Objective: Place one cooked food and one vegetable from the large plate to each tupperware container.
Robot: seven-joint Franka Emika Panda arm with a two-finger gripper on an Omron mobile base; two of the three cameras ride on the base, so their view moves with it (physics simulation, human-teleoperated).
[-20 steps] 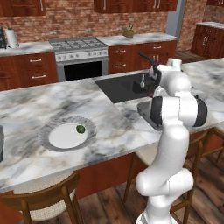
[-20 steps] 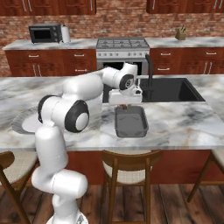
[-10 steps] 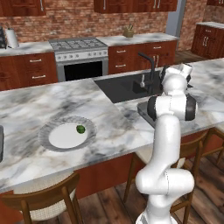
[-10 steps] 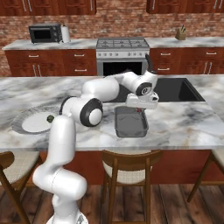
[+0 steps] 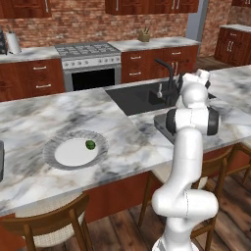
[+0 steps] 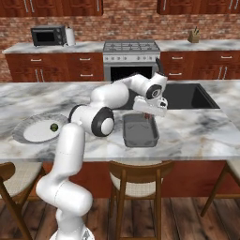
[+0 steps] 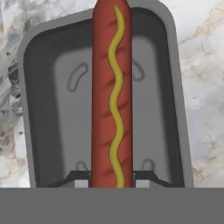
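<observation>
My gripper (image 7: 111,181) is shut on the cooked food (image 7: 111,92), a reddish-brown sausage with a yellow mustard squiggle. It hangs lengthwise over a dark grey tupperware container (image 7: 59,127) with nothing lying in it. From the right base view, the gripper (image 6: 149,114) holds the sausage (image 6: 147,116) just above the far end of that container (image 6: 139,133), in front of the sink. The large plate (image 6: 22,127) lies far to the left with one small green vegetable (image 6: 54,126) on it. The left base view shows the plate (image 5: 51,147) and green vegetable (image 5: 90,144); my arm hides most of the container (image 5: 160,123).
A black sink basin (image 6: 190,96) with a dark faucet (image 5: 166,73) lies just behind the container. A dark edge of another tub (image 5: 1,162) shows at the far left of the counter. Wooden chairs stand below the counter's front edge.
The hand has carried the sausage a little to the right and slightly down over the container. The elbow has swung round with it. The plate and green vegetable have not moved.
</observation>
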